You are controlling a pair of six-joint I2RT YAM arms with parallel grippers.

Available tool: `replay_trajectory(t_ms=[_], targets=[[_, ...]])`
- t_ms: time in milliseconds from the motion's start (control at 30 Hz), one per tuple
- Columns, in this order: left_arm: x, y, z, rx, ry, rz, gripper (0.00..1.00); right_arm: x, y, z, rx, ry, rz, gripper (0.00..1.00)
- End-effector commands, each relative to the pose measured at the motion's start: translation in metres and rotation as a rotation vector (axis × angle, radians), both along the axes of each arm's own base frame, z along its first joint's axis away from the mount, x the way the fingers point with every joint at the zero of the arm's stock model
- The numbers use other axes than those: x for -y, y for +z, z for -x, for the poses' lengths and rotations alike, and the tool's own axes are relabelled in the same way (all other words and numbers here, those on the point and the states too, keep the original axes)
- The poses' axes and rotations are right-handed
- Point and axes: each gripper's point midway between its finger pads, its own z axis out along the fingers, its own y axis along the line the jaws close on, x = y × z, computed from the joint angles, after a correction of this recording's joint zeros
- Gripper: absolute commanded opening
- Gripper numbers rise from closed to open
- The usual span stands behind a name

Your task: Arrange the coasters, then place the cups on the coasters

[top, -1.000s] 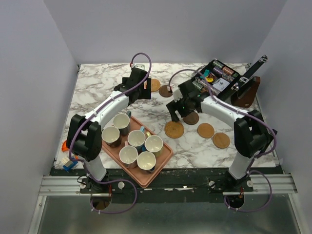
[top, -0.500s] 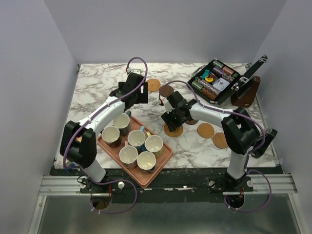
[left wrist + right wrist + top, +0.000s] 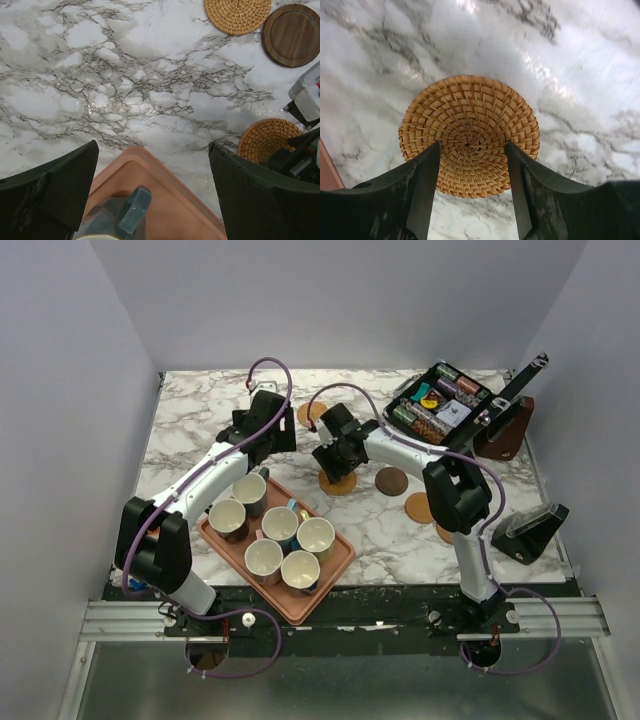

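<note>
**At mid-counter: right hand set over a woven coaster**

Just off the tray's far-right edge, the right hand (image 3: 471, 150) sits over a woven coaster (image 3: 470, 105) lying flat on the counter (image 3: 560, 60). Its fingers stand part-way apart. The coaster is wider than the gap, so nothing is clamped between them. Whether the tips press on it or hover just above, I cannot tell.

The left hand (image 3: 152, 150) hangs wide apart and empty over the tray's (image 3: 150, 180) far corner, with a grey-green cup (image 3: 120, 217) under it. All six cups (image 3: 316, 533) sit packed together in the tray. The far woven coaster (image 3: 237, 12) and far dark coaster (image 3: 291, 34) lie side by side. The right dark coaster (image 3: 391, 480) and right woven coaster (image 3: 420, 506) lie apart from them.

Likely risks:
- Fingertips could skid off the ribbed weave, leaving the coaster short of its spot.
- A push leftward could jam it against the tray's rim.
- The two hands are near each other, so a careless reach may knock them together.
- The cups stand tight, so lifting one may tip its neighbour.
</note>
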Motion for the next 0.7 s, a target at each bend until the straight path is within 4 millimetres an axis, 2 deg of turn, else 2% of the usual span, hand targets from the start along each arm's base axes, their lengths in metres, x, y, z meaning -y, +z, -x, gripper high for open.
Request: replay_trajectory(t_ms=[0,133,267,333,400,533,600,667], targets=[[-0.010,0.013,-0.004,0.045,0.045,0.010,0.99,0.008,-0.033,0.000,-0.090,0.007,0.085,0.62],[-0.014,0.015,-0.005,0.046,0.054,0.011,0.99,0.000,-0.028,-0.014,-0.082,0.002,0.071,0.62],[-0.015,0.016,-0.007,0.048,0.051,0.009,0.99,-0.012,-0.006,-0.032,-0.043,0.005,0.033,0.64],[-0.014,0.018,-0.008,0.052,0.045,0.011,0.99,-0.015,0.009,-0.039,-0.006,-0.005,0.016,0.71],[-0.014,0.018,-0.009,0.052,0.044,0.011,0.99,-0.014,0.029,-0.043,0.033,-0.019,0.002,0.81],[-0.014,0.015,-0.008,0.048,0.045,0.019,0.99,-0.003,0.056,-0.034,0.080,-0.048,-0.026,0.91],[-0.012,0.012,-0.007,0.043,0.040,0.026,0.99,0.004,0.051,-0.023,0.070,-0.050,-0.024,0.92],[-0.011,0.011,-0.006,0.040,0.037,0.030,0.99,0.011,0.037,-0.007,0.022,-0.054,-0.015,0.92]])
